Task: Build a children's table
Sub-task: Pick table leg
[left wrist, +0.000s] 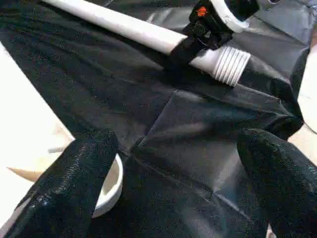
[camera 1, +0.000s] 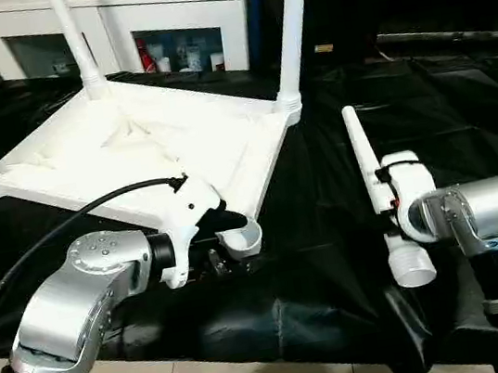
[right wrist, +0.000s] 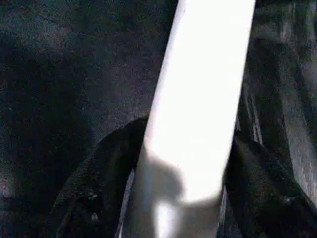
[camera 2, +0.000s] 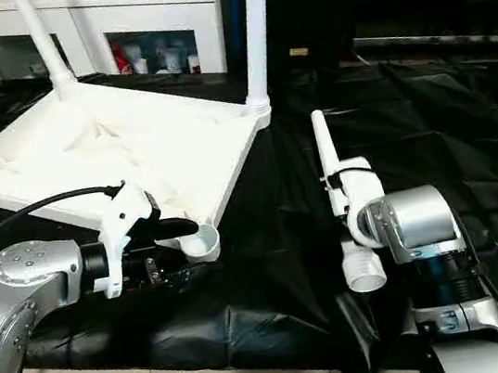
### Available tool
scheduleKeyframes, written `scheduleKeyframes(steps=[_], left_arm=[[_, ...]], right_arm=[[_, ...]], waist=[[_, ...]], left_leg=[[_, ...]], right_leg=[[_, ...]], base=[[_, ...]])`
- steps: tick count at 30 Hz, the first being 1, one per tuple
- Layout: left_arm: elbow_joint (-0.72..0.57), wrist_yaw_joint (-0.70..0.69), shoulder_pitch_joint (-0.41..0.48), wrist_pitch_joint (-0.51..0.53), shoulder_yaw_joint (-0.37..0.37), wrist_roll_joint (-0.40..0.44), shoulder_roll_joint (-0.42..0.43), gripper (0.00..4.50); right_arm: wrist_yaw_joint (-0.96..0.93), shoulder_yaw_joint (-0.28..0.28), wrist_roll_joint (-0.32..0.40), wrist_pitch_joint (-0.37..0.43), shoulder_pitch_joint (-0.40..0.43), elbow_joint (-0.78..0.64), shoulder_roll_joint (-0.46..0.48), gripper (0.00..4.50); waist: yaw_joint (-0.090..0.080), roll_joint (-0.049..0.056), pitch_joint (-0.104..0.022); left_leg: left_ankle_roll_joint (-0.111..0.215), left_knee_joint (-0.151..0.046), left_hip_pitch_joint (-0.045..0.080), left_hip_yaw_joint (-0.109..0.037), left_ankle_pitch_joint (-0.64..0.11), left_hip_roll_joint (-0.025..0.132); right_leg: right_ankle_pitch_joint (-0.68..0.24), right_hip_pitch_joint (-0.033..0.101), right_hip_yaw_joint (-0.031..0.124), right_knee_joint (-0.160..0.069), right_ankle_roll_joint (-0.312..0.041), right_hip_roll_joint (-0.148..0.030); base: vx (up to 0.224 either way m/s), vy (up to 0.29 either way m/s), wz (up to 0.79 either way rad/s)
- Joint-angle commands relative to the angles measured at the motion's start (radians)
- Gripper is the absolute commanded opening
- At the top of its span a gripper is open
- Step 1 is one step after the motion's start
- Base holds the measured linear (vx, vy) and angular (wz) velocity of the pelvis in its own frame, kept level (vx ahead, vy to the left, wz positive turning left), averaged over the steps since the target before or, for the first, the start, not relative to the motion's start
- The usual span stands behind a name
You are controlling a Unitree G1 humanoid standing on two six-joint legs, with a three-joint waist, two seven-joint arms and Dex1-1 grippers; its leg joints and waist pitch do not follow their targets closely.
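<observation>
- The right gripper (camera 1: 382, 187) has one finger on each side of the loose white leg (camera 1: 374, 177) lying on the black cloth (camera 1: 335, 258)
- The left gripper (camera 1: 225, 246) is wide open by the empty corner socket (camera 1: 241, 237)
- Farther back, the upside-down table top (camera 1: 131, 152) has three legs standing up

No text, brand, number or sign can be read anywhere; the bottles (camera 1: 181, 58) behind the cabinet (camera 1: 157, 12) glass carry labels too small to make out. The white table (camera 1: 141, 151) and its legs are unmarked.
</observation>
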Motion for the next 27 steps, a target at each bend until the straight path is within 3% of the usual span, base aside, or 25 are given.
scheduleKeyframes(steps=[1, 2, 3, 4, 8, 10, 11, 13, 15, 16, 18, 19, 20, 21, 22, 24, 25, 26, 27], left_arm=[[-0.013, 0.006, -0.013, -0.003, -0.015, 0.001, 0.014, 4.5], [-0.01, 0.01, -0.014, -0.01, -0.015, 0.003, 0.014, 4.5], [0.004, 0.016, -0.02, -0.019, -0.019, 0.011, 0.012, 4.5], [0.012, 0.019, -0.022, -0.027, -0.024, 0.02, 0.013, 4.5], [0.102, 0.074, -0.032, -0.111, -0.043, 0.092, 0.0, 4.5], [0.129, 0.09, -0.042, -0.12, -0.037, 0.096, -0.008, 4.5], [0.134, 0.09, -0.048, -0.122, -0.031, 0.089, -0.01, 4.5], [0.138, 0.088, -0.052, -0.125, -0.029, 0.084, -0.01, 4.5], [0.148, 0.098, -0.061, -0.134, -0.022, 0.082, -0.02, 4.5], [0.157, 0.105, -0.065, -0.136, -0.02, 0.082, -0.026, 4.5], [0.169, 0.109, -0.067, -0.143, -0.022, 0.086, -0.032, 4.5], [0.183, 0.109, -0.07, -0.142, -0.011, 0.073, -0.045, 4.5], [0.189, 0.11, -0.071, -0.141, -0.007, 0.067, -0.05, 4.5], [0.195, 0.116, -0.075, -0.153, 0.007, 0.058, -0.064, 4.5], [0.217, 0.16, -0.112, -0.118, 0.115, -0.046, -0.165, 4.5], [0.234, 0.197, -0.141, -0.091, 0.189, -0.114, -0.233, 4.5], [0.243, 0.215, -0.16, -0.073, 0.226, -0.153, -0.265, 4.5], [0.252, 0.237, -0.18, -0.052, 0.267, -0.196, -0.301, 4.5], [0.261, 0.252, -0.197, -0.038, 0.295, -0.229, -0.327, 4.5]], right_arm=[[0.006, -0.01, 0.014, 0.011, 0.011, 0.015, 0.001, 2.67], [0.002, -0.022, 0.015, 0.007, 0.014, 0.022, 0.006, 2.57], [-0.007, -0.048, 0.018, 0.002, 0.013, 0.033, 0.017, 2.48], [-0.011, -0.054, 0.017, -0.003, 0.014, 0.033, 0.019, 2.39], [-0.036, -0.096, 0.022, -0.033, 0.031, 0.033, 0.043, 2.14], [-0.05, -0.126, 0.026, -0.046, 0.035, 0.039, 0.058, 1.98], [-0.054, -0.148, 0.033, -0.053, 0.037, 0.041, 0.067, 1.95], [-0.055, -0.162, 0.036, -0.059, 0.037, 0.044, 0.072, 1.9], [-0.081, -0.186, 0.029, -0.123, 0.05, 0.051, 0.08, 1.85], [-0.084, -0.192, 0.03, -0.152, 0.059, 0.056, 0.082, 1.85], [-0.106, -0.211, 0.03, -0.2, 0.074, 0.062, 0.095, 1.85], [-0.111, -0.243, 0.046, -0.248, 0.09, 0.06, 0.116, 1.85], [-0.11, -0.254, 0.052, -0.261, 0.094, 0.058, 0.123, 1.85], [-0.112, -0.314, 0.09, -0.342, 0.094, 0.053, 0.153, 1.85], [-0.016, -0.421, 0.211, -0.471, 0.087, -0.007, 0.203, 1.85], [0.042, -0.499, 0.304, -0.477, 0.07, -0.047, 0.236, 1.85], [0.076, -0.515, 0.344, -0.435, 0.066, -0.081, 0.243, 1.85], [0.141, -0.508, 0.385, -0.412, 0.074, -0.127, 0.241, 1.85], [0.202, -0.496, 0.421, -0.405, 0.084, -0.165, 0.235, 1.85]], waist=[[-0.001, 0.008, -0.075], [-0.001, 0.009, -0.074], [0.001, 0.018, -0.074], [0.001, 0.013, -0.075], [0.002, 0.017, -0.074], [0.003, 0.016, -0.075], [0.004, 0.022, -0.075], [0.003, 0.019, -0.076], [0.003, 0.018, -0.074], [0.003, 0.025, -0.074], [0.002, 0.021, -0.072], [0.002, 0.029, -0.073], [0.002, 0.027, -0.073], [0.002, 0.028, -0.072], [0.0, 0.023, -0.076], [0.007, 0.02, -0.085], [0.006, 0.018, -0.082], [0.006, 0.019, -0.08], [0.007, 0.009, -0.08]], left_leg=[[-0.043, -0.057, 0.001, 0.004, -0.14, -0.003], [-0.043, -0.057, 0.001, 0.004, -0.143, -0.003], [-0.044, -0.056, 0.002, 0.004, -0.147, -0.003], [-0.046, -0.057, 0.003, 0.004, -0.155, -0.003], [-0.051, -0.058, 0.005, 0.002, -0.175, -0.003], [-0.052, -0.059, 0.006, 0.002, -0.183, -0.005], [-0.054, -0.059, 0.007, 0.001, -0.185, -0.005], [-0.056, -0.06, 0.008, 0.0, -0.19, -0.003], [-0.055, -0.06, 0.006, 0.0, -0.198, -0.003], [-0.055, -0.059, 0.008, 0.001, -0.206, -0.004], [-0.05, -0.06, 0.009, 0.0, -0.234, -0.007], [-0.046, -0.059, 0.011, 0.002, -0.243, -0.008], [-0.045, -0.059, 0.011, 0.001, -0.246, -0.009], [-0.043, -0.06, 0.012, -0.001, -0.255, -0.009], [-0.03, -0.054, 0.012, 0.005, -0.273, -0.013], [-0.007, -0.05, 0.009, 0.003, -0.242, -0.009], [0.0, -0.052, 0.004, 0.002, -0.234, -0.009], [0.009, -0.054, -0.001, 0.0, -0.225, -0.008], [0.015, -0.054, -0.002, 0.0, -0.217, -0.007]], right_leg=[[-0.194, 0.058, 0.049, -0.08, -0.116, -0.052], [-0.198, 0.058, 0.049, -0.081, -0.116, -0.053], [-0.201, 0.056, 0.049, -0.081, -0.117, -0.053], [-0.208, 0.056, 0.048, -0.083, -0.119, -0.052], [-0.245, 0.055, 0.048, -0.087, -0.099, -0.053], [-0.262, 0.055, 0.047, -0.09, -0.096, -0.054], [-0.263, 0.054, 0.046, -0.09, -0.098, -0.054], [-0.254, 0.054, 0.046, -0.089, -0.106, -0.054], [-0.259, 0.054, 0.045, -0.09, -0.109, -0.055], [-0.266, 0.052, 0.045, -0.093, -0.108, -0.056], [-0.326, 0.051, 0.041, -0.099, -0.094, -0.055], [-0.352, 0.047, 0.042, -0.105, -0.083, -0.057], [-0.363, 0.047, 0.04, -0.106, -0.079, -0.057], [-0.381, 0.046, 0.039, -0.108, -0.075, -0.056], [-0.424, 0.044, 0.037, -0.115, -0.063, -0.06], [-0.369, 0.048, 0.034, -0.108, -0.092, -0.059], [-0.346, 0.049, 0.033, -0.104, -0.101, -0.054], [-0.315, 0.054, 0.032, -0.101, -0.111, -0.052], [-0.31, 0.054, 0.032, -0.103, -0.109, -0.053]], base=[[0.0, 0.0, 0.0], [0.0, 0.0, 0.0], [0.0, 0.0, 0.0], [0.0, 0.0, 0.0], [0.0, 0.0, 0.0], [0.0, 0.0, 0.0], [0.0, 0.0, 0.0], [0.0, 0.0, 0.0], [0.0, 0.0, 0.0], [0.0, 0.0, 0.0], [0.0, 0.0, 0.0], [0.0, 0.0, 0.0], [0.0, 0.0, 0.0], [0.0, 0.0, 0.0], [0.0, 0.0, 0.0], [0.0, 0.0, 0.0], [0.0, 0.0, 0.0], [0.0, 0.0, 0.0], [0.0, 0.0, 0.0]])
